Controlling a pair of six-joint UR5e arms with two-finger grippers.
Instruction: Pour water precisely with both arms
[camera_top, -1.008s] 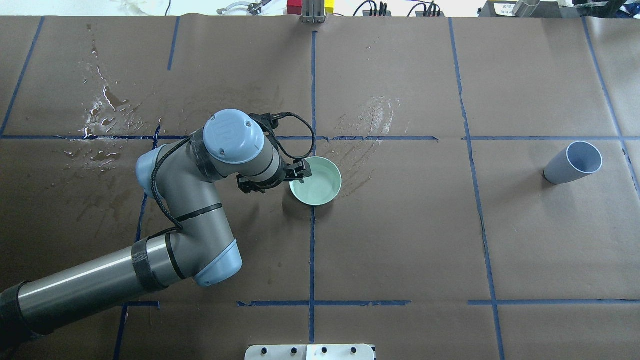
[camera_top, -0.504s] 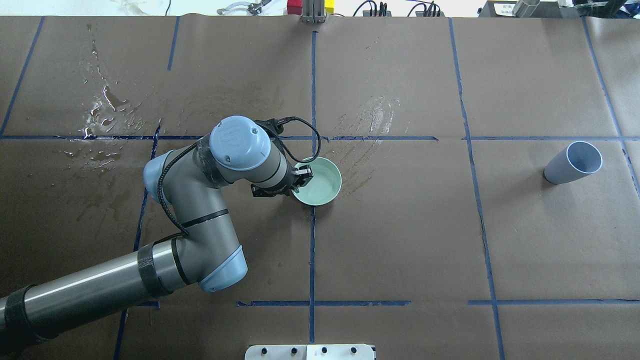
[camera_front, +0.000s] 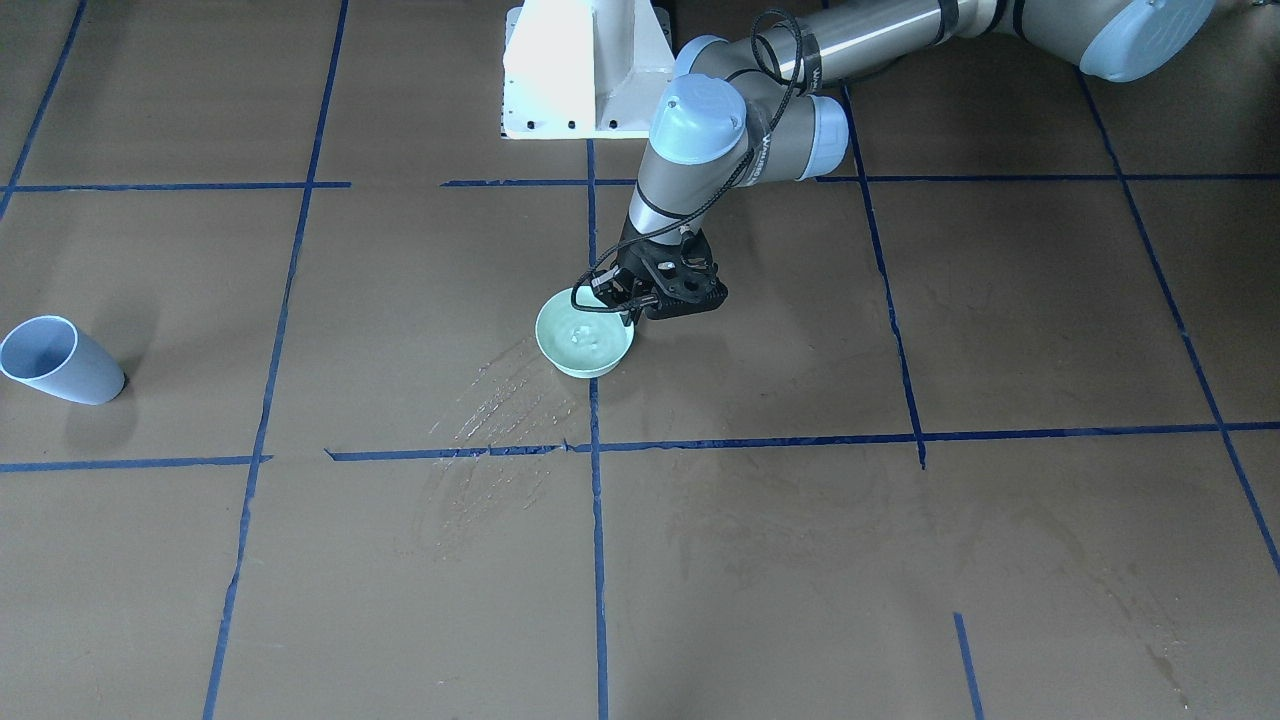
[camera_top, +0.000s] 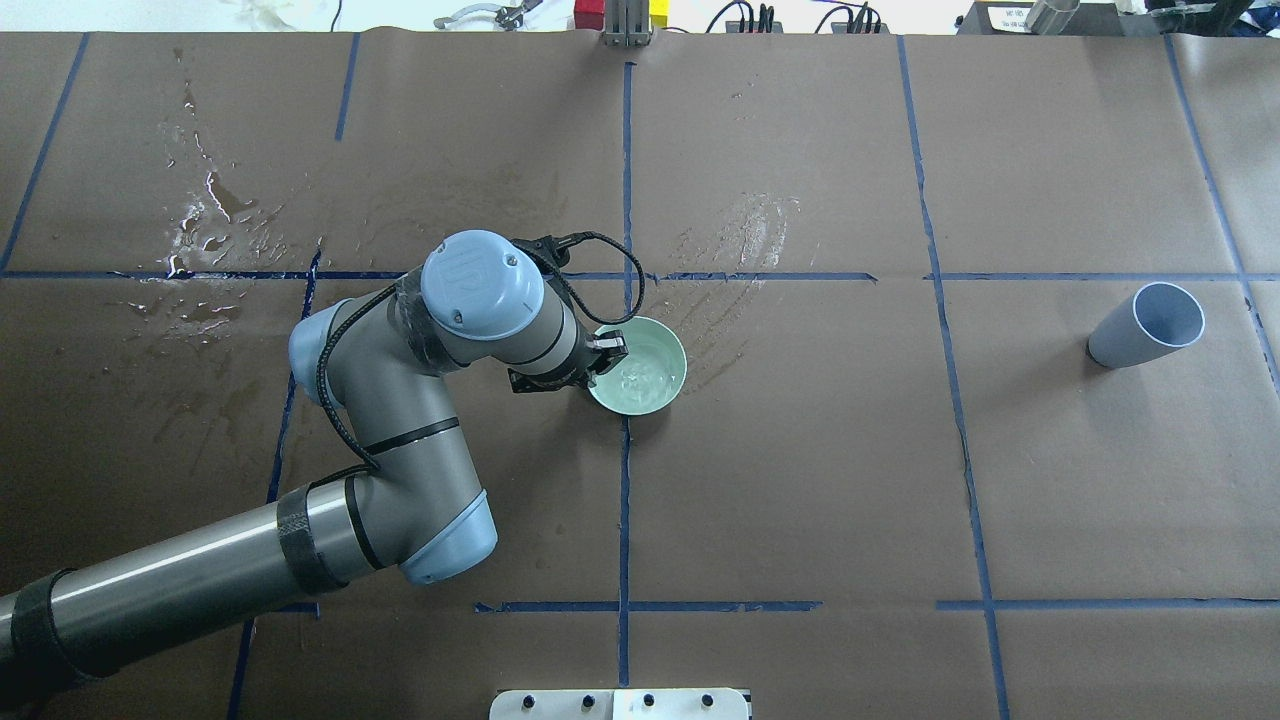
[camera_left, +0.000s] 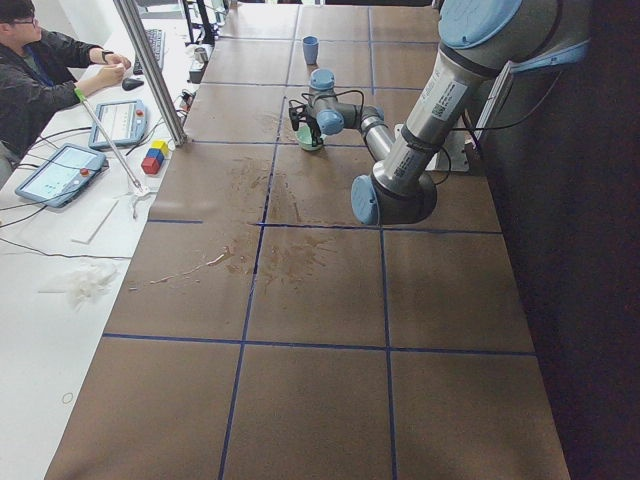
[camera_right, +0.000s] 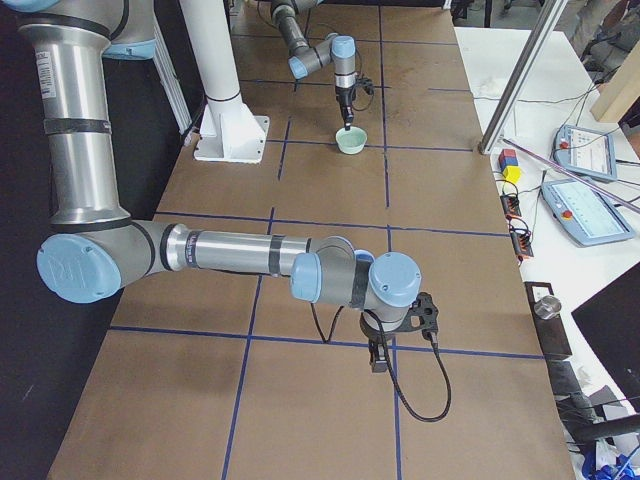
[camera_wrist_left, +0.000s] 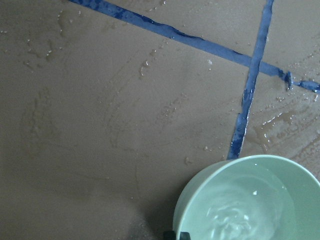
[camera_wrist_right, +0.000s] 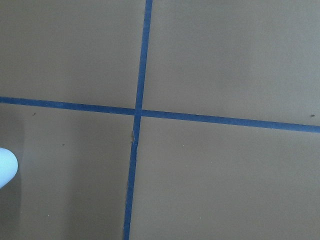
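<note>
A pale green bowl (camera_top: 662, 392) stands near the table's middle, holding water (camera_top: 640, 374) whose surface is rippled. My left gripper (camera_top: 604, 351) points down at the bowl's near-left rim, shut on it with one finger inside and one outside. From the front the same gripper (camera_front: 624, 303) sits on the rim of the bowl (camera_front: 560, 355). The left wrist view has the bowl (camera_wrist_left: 197, 197) and the water (camera_wrist_left: 240, 216) at lower right. My right gripper (camera_right: 380, 352) hangs over bare paper and shows only in the exterior right view; I cannot tell its state.
A blue-grey cup (camera_top: 1145, 325) stands at the table's far right, with its pale edge (camera_wrist_right: 5, 167) in the right wrist view. Wet streaks (camera_top: 735, 245) lie beyond the bowl and a spill (camera_top: 205, 235) at far left. Blue tape lines cross the brown paper.
My left wrist has swung closer over the bowl's rim. The bowl has shifted slightly to the right, and its water, smooth before, now ripples.
</note>
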